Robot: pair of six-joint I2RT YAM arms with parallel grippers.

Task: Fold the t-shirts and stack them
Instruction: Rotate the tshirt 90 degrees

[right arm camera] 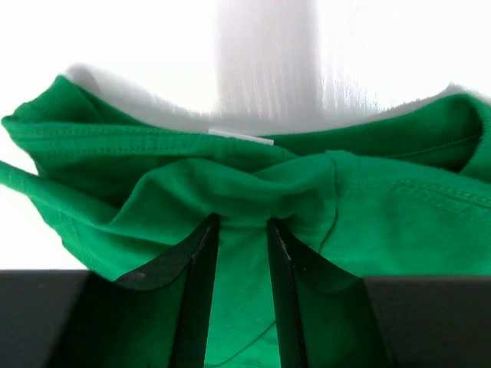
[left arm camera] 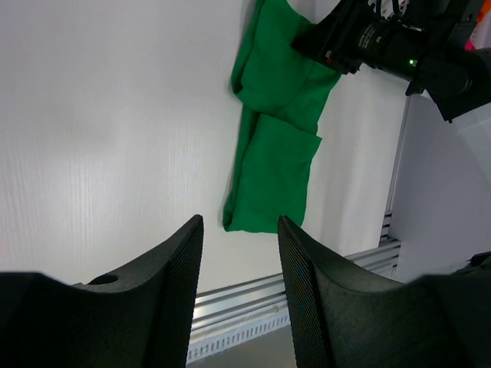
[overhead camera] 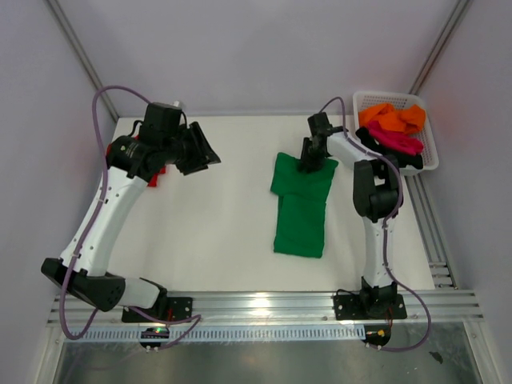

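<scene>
a white, finely ribbed bench (overhead camera: 224, 216) is enclosed by plain pale grey-lilac walls (overhead camera: 256, 48), with slanted metal posts (overhead camera: 78, 48) seen at the two far corners. a slotted aluminium rail (overhead camera: 264, 304), to which both arm bases are bolted, runs along the near edge, and a further rail (overhead camera: 432, 240) runs down the right side. soft glare is thrown on the bench surface near the front rail.

a bright green t-shirt (overhead camera: 302, 212) is laid on the right half of the bench, folded into a long narrow shape with its wider part toward the far side. the right gripper (overhead camera: 314, 166) is lowered onto its far edge. in the right wrist view a bunched fold of the cloth lies beneath the two parted fingers, just below the collar and its small white label (right arm camera: 242, 137).

the left gripper (overhead camera: 202, 154) is held above the far left part of the bench, well apart from the green shirt. its fingers are spread and nothing is held between them. a red t-shirt (overhead camera: 157, 176) is partly seen beneath the left arm, mostly hidden by it.

a white mesh basket (overhead camera: 432, 152) is set at the far right corner. an orange t-shirt (overhead camera: 392, 118) and a magenta t-shirt (overhead camera: 398, 142) are piled in it, with a black t-shirt (overhead camera: 412, 160) partly seen below them.
</scene>
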